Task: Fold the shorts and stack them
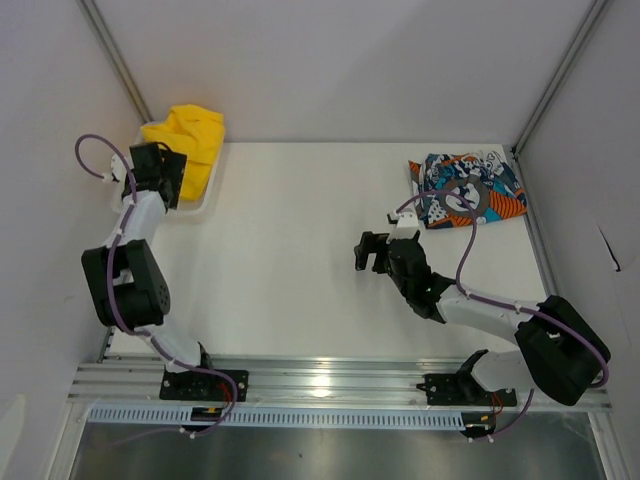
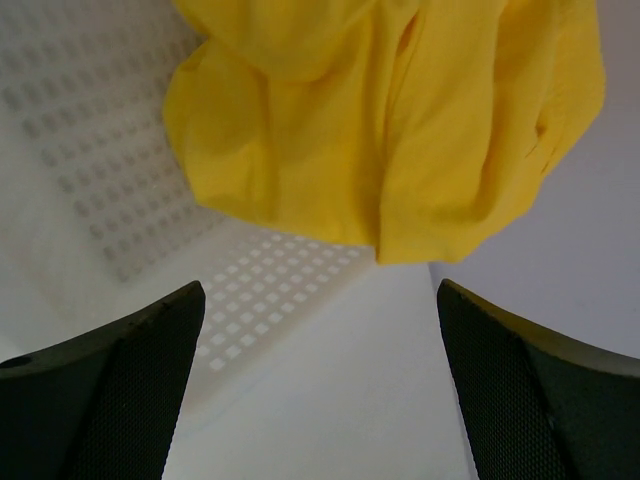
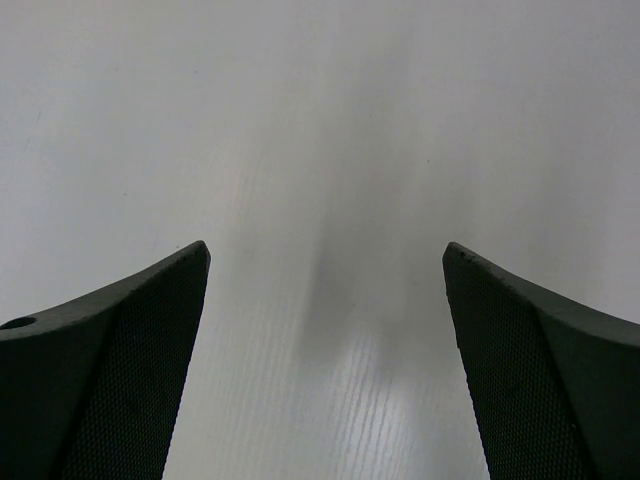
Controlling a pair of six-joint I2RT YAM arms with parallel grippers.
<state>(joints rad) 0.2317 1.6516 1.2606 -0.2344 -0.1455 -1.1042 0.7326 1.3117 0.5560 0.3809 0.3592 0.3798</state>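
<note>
Nothing is stacked yet. Yellow shorts [image 1: 190, 140] lie bunched in the basket [image 2: 80, 130] at 10 o'clock; printed shorts [image 1: 468, 188] sit at 2 o'clock. Left tool [image 2: 320, 288] and right tool [image 3: 325, 250] gape empty.

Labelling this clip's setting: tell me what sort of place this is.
Probably a robot lab test cell: a white table boxed in by plain white panels, a left arm and right arm bolted to an aluminium rail, with yellow shorts and printed shorts as practice items.
</note>
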